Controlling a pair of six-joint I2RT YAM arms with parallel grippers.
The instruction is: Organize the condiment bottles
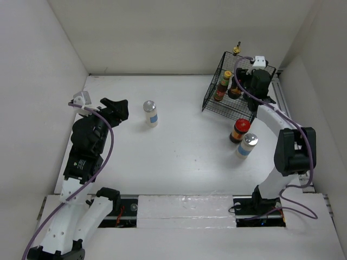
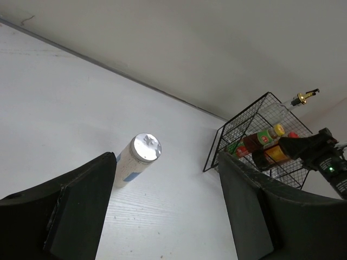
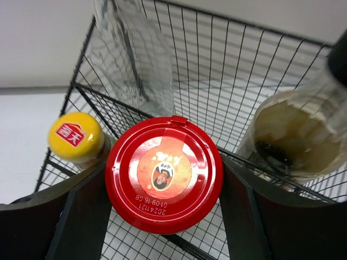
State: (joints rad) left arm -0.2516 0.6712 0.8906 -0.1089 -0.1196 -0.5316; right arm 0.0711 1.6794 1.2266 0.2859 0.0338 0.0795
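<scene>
table [image 1: 184, 157] and walls [image 1: 179, 32] white; i read left gripper [image 2: 167, 162] jaws apart, right gripper [image 3: 164, 187] clamped on red-lidded jar [image 3: 162, 162] in basket [image 1: 212, 97].

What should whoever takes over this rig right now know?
Left gripper: open, empty, pointed at a white shaker mid-table.
Right gripper: in the basket, shut on a red-lidded jar.
Already in the basket: yellow-capped bottle, clear bottle, black-capped bottle.
Left to do: release that jar, then bring in the mid-table shaker plus the second jar and second shaker standing beside the basket.
</scene>
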